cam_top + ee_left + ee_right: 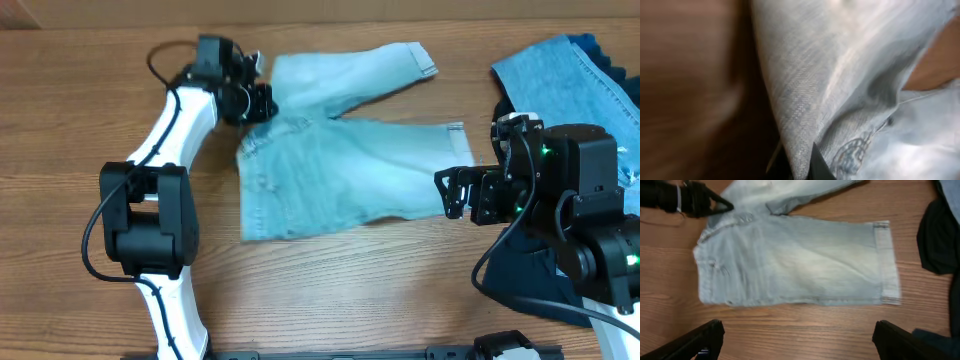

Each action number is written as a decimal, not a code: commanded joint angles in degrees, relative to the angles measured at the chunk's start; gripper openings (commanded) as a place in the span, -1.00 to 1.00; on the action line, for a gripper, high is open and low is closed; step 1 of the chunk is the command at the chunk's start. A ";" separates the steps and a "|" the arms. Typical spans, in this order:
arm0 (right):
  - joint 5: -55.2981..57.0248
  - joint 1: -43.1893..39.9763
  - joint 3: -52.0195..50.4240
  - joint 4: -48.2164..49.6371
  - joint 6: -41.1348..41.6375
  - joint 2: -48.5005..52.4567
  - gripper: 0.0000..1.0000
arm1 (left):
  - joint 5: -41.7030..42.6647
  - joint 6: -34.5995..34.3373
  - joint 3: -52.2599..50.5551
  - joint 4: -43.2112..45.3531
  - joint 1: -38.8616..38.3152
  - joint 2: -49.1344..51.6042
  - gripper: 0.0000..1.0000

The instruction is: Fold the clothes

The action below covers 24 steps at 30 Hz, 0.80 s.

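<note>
Pale light-blue denim shorts (pixel 340 165) lie flat mid-table, waistband to the left, one leg angled up and back. My left gripper (pixel 262 100) sits at the waistband's far corner, shut on a fold of the shorts (pixel 840 75) pinched between its dark fingertips (pixel 817 165). My right gripper (pixel 452 192) hangs open beside the near leg's hem, nothing between its fingers (pixel 695 342). In the right wrist view the shorts (pixel 800 260) spread above bare wood, with the left gripper (pixel 715 202) at their top-left corner.
Medium-blue jeans (pixel 570 85) lie at the back right. Dark navy cloth (pixel 530 280) sits under and beside the right arm, and shows at the right edge as dark cloth (pixel 937 235). Bare wood table (pixel 330 290) runs in front of the shorts.
</note>
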 commanded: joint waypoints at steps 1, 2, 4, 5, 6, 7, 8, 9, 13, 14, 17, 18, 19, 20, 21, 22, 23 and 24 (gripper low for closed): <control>0.07 -0.28 -0.07 0.76 0.07 -0.13 1.00 | -19.39 9.62 9.16 -3.69 -0.04 -0.26 -0.92; 0.07 -0.28 -0.07 0.76 0.07 -0.13 1.00 | -21.31 9.94 9.97 -4.22 -0.07 -0.26 -0.92; 0.07 -0.28 -0.07 0.90 0.04 -0.13 1.00 | -22.58 10.91 10.34 -4.59 -0.07 -0.26 -0.38; 0.07 -0.28 -0.07 1.01 0.07 -0.13 1.00 | -22.58 10.86 10.34 -4.79 -0.07 -0.26 0.59; 0.07 -0.28 -0.07 1.14 0.07 -0.13 1.00 | -22.56 10.84 10.47 -5.27 -0.07 -0.42 1.00; 0.07 -0.28 -0.07 1.20 0.07 -0.13 1.00 | -22.58 10.82 11.06 -6.12 -0.07 -0.68 1.00; 0.07 -0.28 -0.07 1.27 0.04 -0.13 1.00 | -22.58 10.75 11.85 -7.30 -0.07 -1.18 1.00; 0.07 -0.28 -0.07 1.42 0.04 -0.13 1.00 | -22.58 10.64 13.22 -9.18 -0.07 -2.14 1.00; 0.04 -0.28 -0.09 1.57 0.07 -0.13 1.00 | -22.38 8.55 14.58 -13.09 0.37 -7.50 1.00; 0.07 -0.28 -0.13 1.60 0.04 -0.13 1.00 | -21.55 7.82 14.58 -14.78 0.44 -8.20 1.00; 0.07 -0.28 -0.28 2.49 0.04 1.92 0.34 | -17.66 7.82 14.16 -23.52 0.42 -9.07 1.00; 0.02 -0.28 -0.37 3.19 0.07 3.76 -0.31 | -17.07 7.74 12.57 -25.18 0.42 -9.07 1.00; -0.17 -0.28 -0.59 4.09 0.09 5.62 -0.80 | -16.83 7.61 11.04 -25.64 0.42 -9.07 0.97; -0.50 -0.28 -0.68 5.07 0.09 8.07 -0.92 | -16.55 7.06 9.03 -25.64 0.42 -9.07 0.90; -0.61 -0.28 -0.68 6.25 0.09 11.30 -0.92 | -16.09 5.44 5.66 -24.59 0.42 -9.07 0.89; -0.61 -0.28 -0.68 7.39 0.09 14.21 -0.92 | -15.41 5.25 3.89 -23.98 0.42 -9.07 0.86; -0.59 -0.28 -0.68 8.87 0.09 17.38 -0.92 | -14.25 5.25 1.55 -22.84 0.35 -9.07 0.82; -0.59 -0.28 -0.68 10.27 0.09 20.33 -0.92 | -13.42 5.22 -0.39 -21.90 0.31 -9.07 0.77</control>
